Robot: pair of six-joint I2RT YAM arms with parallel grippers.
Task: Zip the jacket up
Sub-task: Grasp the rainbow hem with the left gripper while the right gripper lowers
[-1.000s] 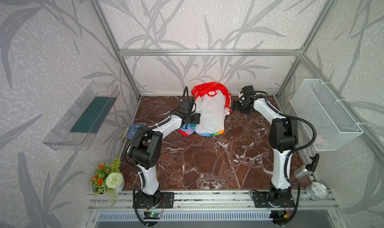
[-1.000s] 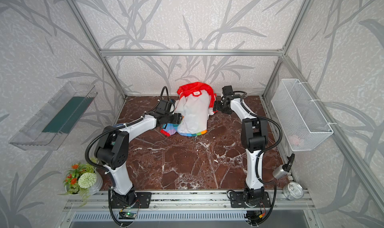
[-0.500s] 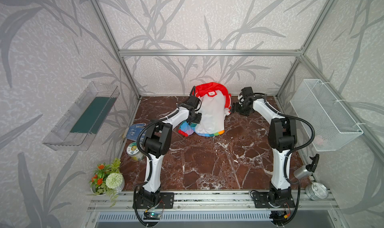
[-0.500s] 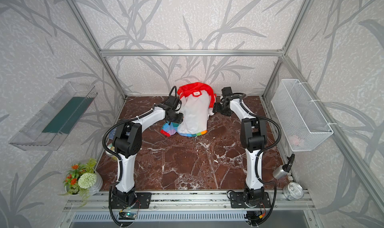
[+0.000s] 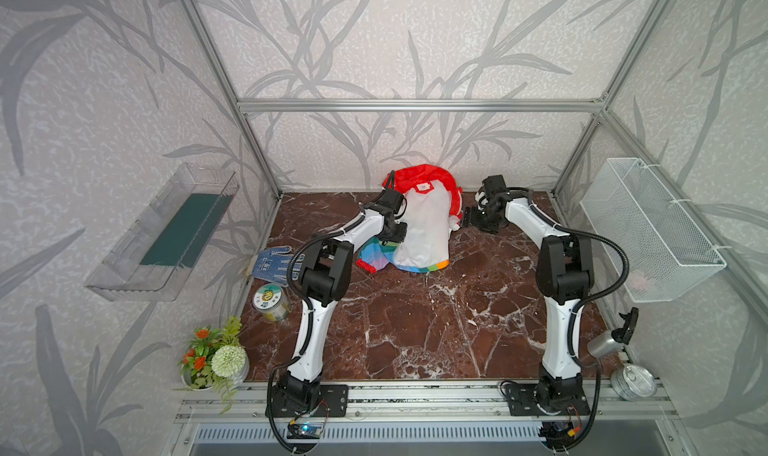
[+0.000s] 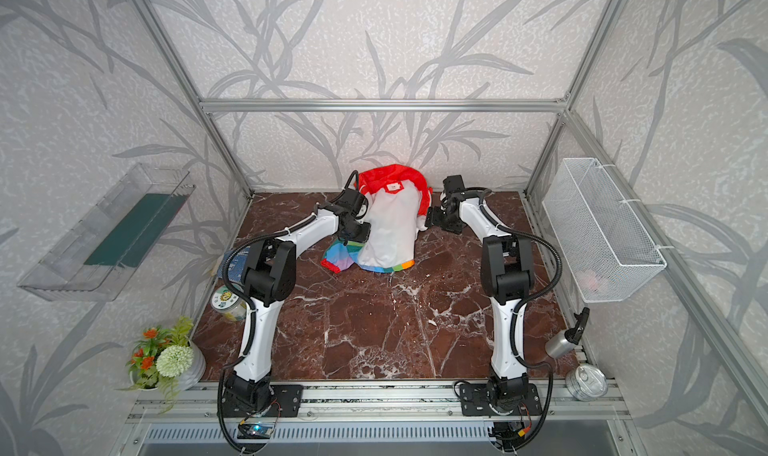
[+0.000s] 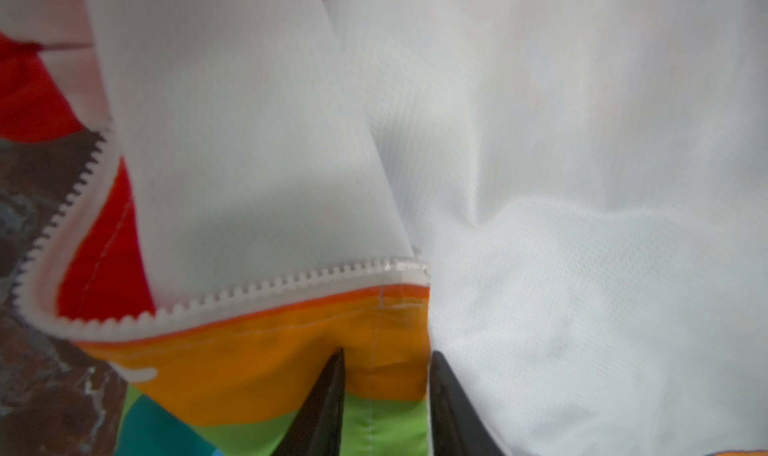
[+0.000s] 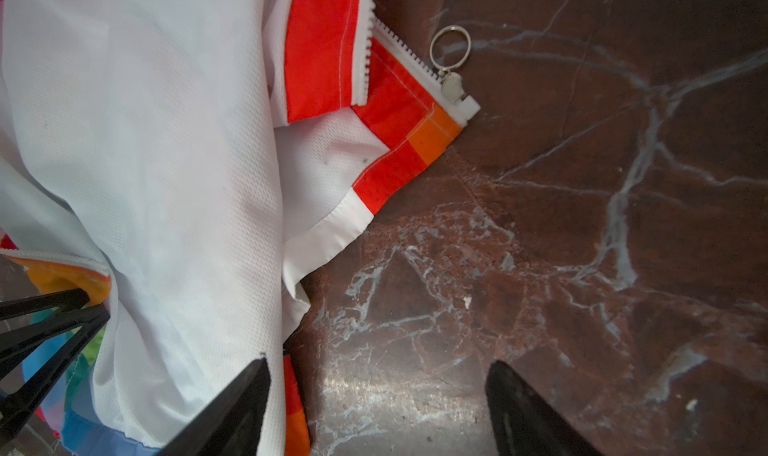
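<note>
**Zipper not yet started**

Your jacket [image 5: 424, 229] lies open, white lining up, at the back of the table [image 5: 415, 329]. The zipper halves are apart, so joining and pulling are both left to do. Your left gripper [image 7: 386, 391] reaches low, its fingers narrowly straddling the orange hem corner below the teeth [image 7: 291, 283]. Whether it pinches yet, you cannot tell. Your right gripper [image 8: 378, 400], spread wide and empty, hovers short of the slider [image 8: 455, 86].

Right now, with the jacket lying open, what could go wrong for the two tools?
1. The left tool straddles only the orange hem corner beside the zipper teeth; thin cloth may bunch or slip out.
2. The slider lies on the marble table, apart from the open right tool; a low approach might push it away.
3. The jacket lies lining up, so the two zipper halves may meet twisted.
</note>
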